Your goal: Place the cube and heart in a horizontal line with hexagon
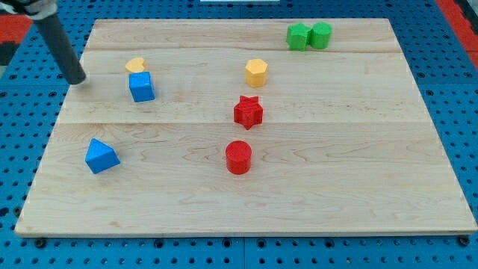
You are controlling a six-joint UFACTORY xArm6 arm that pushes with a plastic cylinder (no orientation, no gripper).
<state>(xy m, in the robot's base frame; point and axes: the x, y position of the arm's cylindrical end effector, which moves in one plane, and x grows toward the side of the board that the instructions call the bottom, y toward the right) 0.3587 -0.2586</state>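
Observation:
A blue cube (141,87) sits at the board's upper left, with a yellow heart (135,66) touching its top edge. A yellow hexagon (256,72) stands near the upper middle, to the view's right of them. My tip (76,79) is moving at the board's left edge, left of the blue cube and apart from it. The rod slants up to the view's top left corner.
A red star (248,112) lies just below the hexagon and a red cylinder (238,158) below that. A blue triangular block (101,156) sits at the lower left. Two green blocks (309,36) touch each other at the top right. The wooden board (358,172) lies on a blue perforated surface.

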